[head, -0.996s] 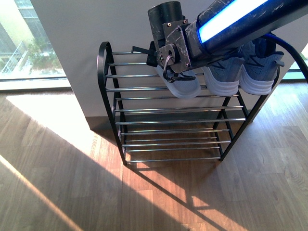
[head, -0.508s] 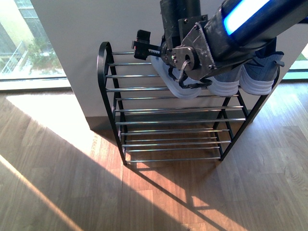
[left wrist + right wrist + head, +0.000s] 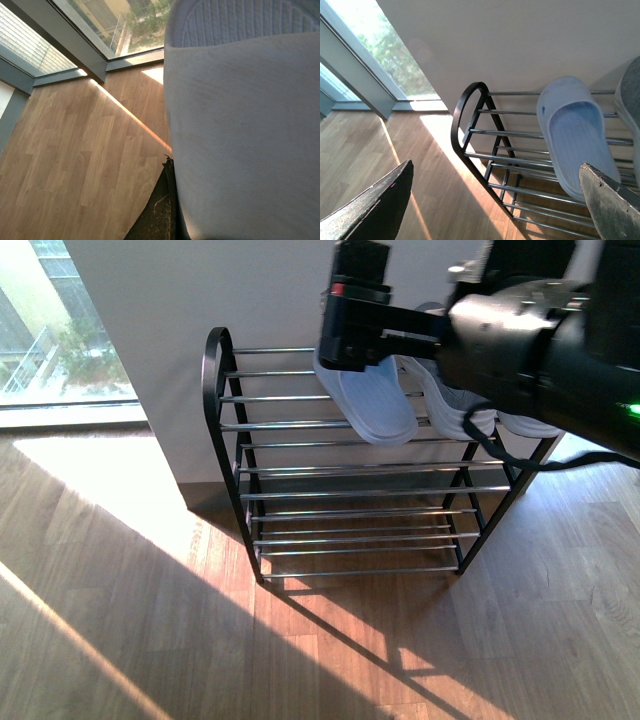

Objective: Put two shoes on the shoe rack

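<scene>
Since a second ago my right arm has pulled back from the rack [image 3: 225, 430] and swung up, so the slide [image 3: 370, 400] it was covering now lies in plain sight on the top tier. From the front view I see that slide resting sole-down across the chrome bars, heel hanging just over the front bar, with grey sneakers [image 3: 450, 410] just beside it on the same tier, mostly hidden by the arm's dark body. The right tool [image 3: 355, 305] shows as a blurred black block above the slide, apart from it; I cannot tell its state from here. The lower tiers carry nothing I can make out, and sunlight stripes the wooden floor [image 3: 120, 590]. On the left wrist view, a pale blue slide [image 3: 240, 125] fills most of the frame, ribbed sole at the far end, pressed against one dark finger [image 3: 162, 210]; the left tool is clamped on it, above floor and window [image 3: 125, 25]. On the right wrist view, both fingers [image 3: 375, 205] stand wide apart with nothing between them, and the rack with the slide [image 3: 575, 135] lies beyond against the white wall [image 3: 520, 40].
</scene>
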`<control>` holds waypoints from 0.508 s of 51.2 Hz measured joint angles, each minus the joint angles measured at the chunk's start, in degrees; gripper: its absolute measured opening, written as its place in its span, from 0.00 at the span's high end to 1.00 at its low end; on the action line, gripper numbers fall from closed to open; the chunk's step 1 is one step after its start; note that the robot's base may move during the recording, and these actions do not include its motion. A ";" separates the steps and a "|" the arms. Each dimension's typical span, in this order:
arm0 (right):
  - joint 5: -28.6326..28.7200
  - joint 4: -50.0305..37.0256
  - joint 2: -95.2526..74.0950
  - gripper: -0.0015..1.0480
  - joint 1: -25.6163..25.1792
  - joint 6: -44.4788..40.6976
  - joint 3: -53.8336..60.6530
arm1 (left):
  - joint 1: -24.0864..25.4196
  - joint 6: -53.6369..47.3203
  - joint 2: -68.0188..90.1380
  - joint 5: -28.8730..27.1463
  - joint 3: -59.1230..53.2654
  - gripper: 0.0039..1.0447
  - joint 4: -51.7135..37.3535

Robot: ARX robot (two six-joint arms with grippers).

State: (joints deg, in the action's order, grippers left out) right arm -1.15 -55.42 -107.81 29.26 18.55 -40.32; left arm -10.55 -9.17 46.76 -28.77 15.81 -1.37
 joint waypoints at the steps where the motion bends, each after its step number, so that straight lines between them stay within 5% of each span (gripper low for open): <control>1: 0.17 -0.63 1.77 0.09 -0.11 -0.15 1.97 | 0.00 0.00 0.00 0.00 0.00 0.98 0.00; 17: -1.42 -7.50 13.22 0.09 -2.82 -3.74 18.86 | -0.02 0.00 0.00 0.07 0.00 0.98 0.00; 21: -18.14 -19.96 12.20 0.24 -2.51 -11.45 22.40 | -0.02 0.00 0.00 0.00 0.00 0.98 0.00; 26: -21.27 -20.87 17.99 0.43 -6.29 -15.54 27.58 | 0.00 0.00 0.00 -0.13 0.00 0.98 0.00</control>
State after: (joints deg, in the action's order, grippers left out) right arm -22.41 -76.29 -89.82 22.96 3.01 -12.73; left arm -10.55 -9.17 46.76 -28.91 15.81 -1.37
